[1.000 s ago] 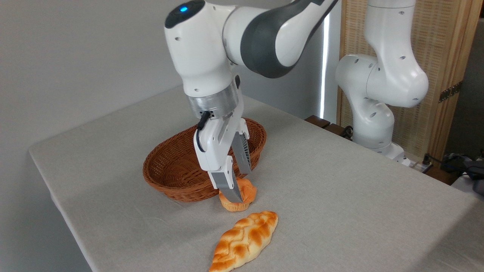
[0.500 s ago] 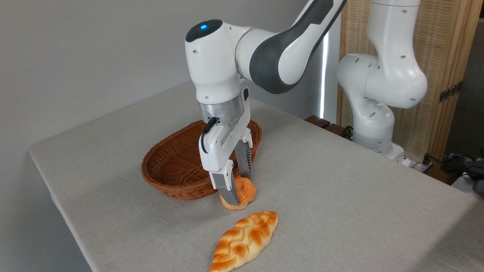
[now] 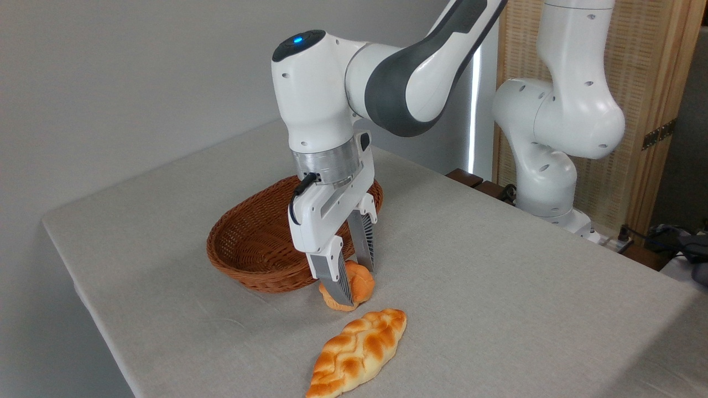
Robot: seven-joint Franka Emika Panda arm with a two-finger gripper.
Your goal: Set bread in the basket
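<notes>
Two jaws close on the bun point(image 3: 359, 286), gripping its sides; light, soft, squashable. Basket point(image 3: 243, 243) just behind jaws; braided loaf point(image 3: 357, 354) in front.

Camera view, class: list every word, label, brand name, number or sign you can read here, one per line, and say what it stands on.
None: no readable text shows anywhere.
The arm bears only a blue light, no lettering.
The gripper, the bread, the basket, the braided loaf and the tablecloth carry no print.
</notes>
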